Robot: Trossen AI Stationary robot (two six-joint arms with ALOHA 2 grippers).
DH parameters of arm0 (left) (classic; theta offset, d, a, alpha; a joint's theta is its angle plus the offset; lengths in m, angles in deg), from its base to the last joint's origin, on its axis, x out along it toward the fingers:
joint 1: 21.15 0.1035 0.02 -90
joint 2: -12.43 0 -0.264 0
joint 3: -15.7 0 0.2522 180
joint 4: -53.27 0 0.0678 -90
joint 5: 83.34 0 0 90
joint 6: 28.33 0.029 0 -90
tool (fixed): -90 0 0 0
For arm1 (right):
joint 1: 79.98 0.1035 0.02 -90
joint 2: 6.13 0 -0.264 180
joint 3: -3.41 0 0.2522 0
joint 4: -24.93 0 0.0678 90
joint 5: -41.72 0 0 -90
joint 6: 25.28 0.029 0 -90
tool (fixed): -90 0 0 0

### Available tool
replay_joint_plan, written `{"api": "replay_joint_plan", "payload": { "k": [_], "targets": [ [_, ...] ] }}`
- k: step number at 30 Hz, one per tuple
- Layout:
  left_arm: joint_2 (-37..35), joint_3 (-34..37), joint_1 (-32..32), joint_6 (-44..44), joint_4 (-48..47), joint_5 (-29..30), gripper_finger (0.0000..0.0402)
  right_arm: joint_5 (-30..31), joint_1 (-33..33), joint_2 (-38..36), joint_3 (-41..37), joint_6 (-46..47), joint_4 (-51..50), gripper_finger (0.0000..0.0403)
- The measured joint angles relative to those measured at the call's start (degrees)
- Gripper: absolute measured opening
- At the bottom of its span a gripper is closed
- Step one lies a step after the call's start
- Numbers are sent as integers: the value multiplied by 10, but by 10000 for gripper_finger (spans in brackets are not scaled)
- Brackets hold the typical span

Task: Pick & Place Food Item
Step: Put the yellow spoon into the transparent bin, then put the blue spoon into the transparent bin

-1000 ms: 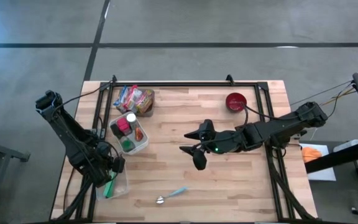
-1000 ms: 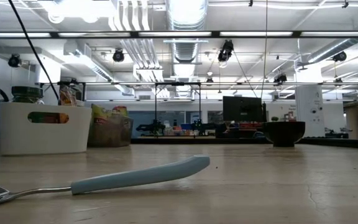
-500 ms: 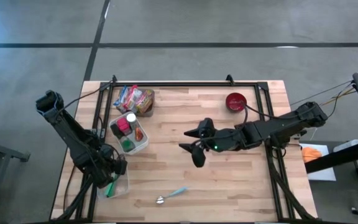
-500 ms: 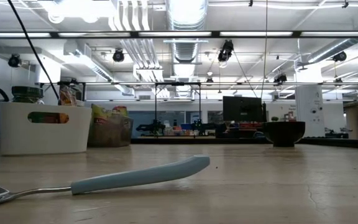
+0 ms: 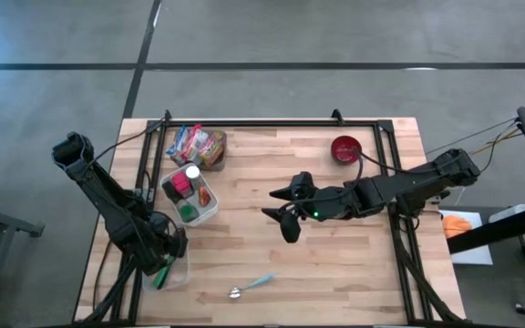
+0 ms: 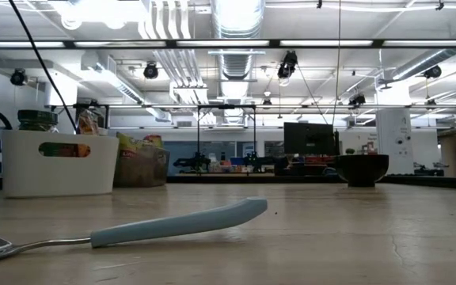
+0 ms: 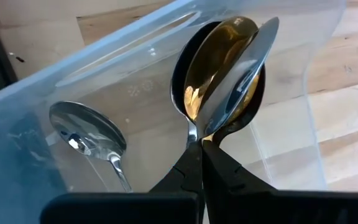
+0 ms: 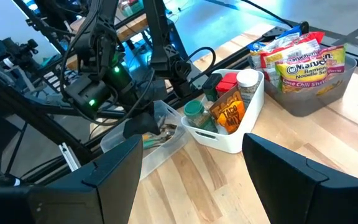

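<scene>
We see left hand (image 5: pixel 164 258) down in clear tub (image 5: pixel 173 268) at surface's (image 5: pixel 335 273) near left corner, fingers together on spoon (image 7: pixel 225 81). Right hand (image 5: pixel 279 216) hovers mid-surface, fingers apart, empty. Noodle packets (image 5: pixel 199 142) sit in far-left bin; red bowl (image 5: pixel 345 148) far right.

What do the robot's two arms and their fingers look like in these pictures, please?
Both arms are dark, jointed and slender. The right arm shows a small green light near its wrist, and thin cables trail from its base. The left arm has dark cables running along it, and in the right wrist view green lights glow on it. The right gripper's fingers are broad, flat and black.
</scene>
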Motion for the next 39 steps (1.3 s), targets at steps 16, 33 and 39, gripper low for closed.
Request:
{"api": "replay_joint_plan", "payload": {
  "k": [16,33,39],
  "targets": [
    [-1,-15,0,43,16,-17,137,-5,0,0,0,1,0,271],
    [26,-227,74,429,-1,48,209,-35,1,0,0,-2,-4,271],
    [121,-298,164,637,37,17,209,-35,1,-3,0,13,-5,271]
  ]
}}
